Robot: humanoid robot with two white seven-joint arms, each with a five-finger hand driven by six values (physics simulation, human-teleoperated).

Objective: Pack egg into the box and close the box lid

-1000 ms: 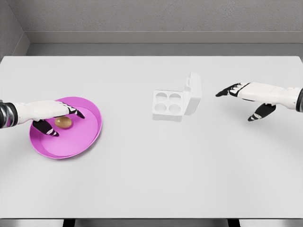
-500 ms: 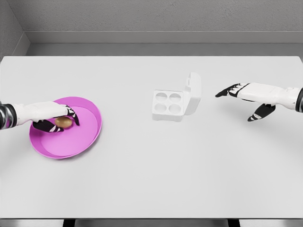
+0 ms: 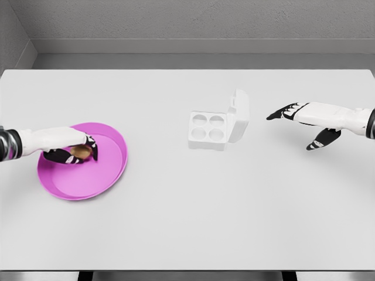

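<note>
Item one: our left hand (image 3: 73,151), reaching in from the left edge, fingers curled about the brown egg (image 3: 80,151). The grip looks closed on it, with dark fingertips on either side and the egg showing between them. Whether the egg is clear of the dish or resting on it, we cannot tell.

Item two: pink plate (image 3: 88,181), round, shallow, on the left part of the white table (image 3: 187,222). The egg sits within its outline, toward the upper left.

Item three: white egg box (image 3: 208,130), near the table's middle, well apart from the plate. Four round cups, all vacant. Its lid (image 3: 239,117) stands open, hinged up on the right side.

Item four: our right hand (image 3: 304,126), held above the table to the right of the box, apart from it, fingers spread, holding nothing.

Progress, as we judge it: the grasp on the egg is made or nearly so. Remaining are the carry across to the box, seating the egg in a cup, and swinging the lid down shut.
</note>
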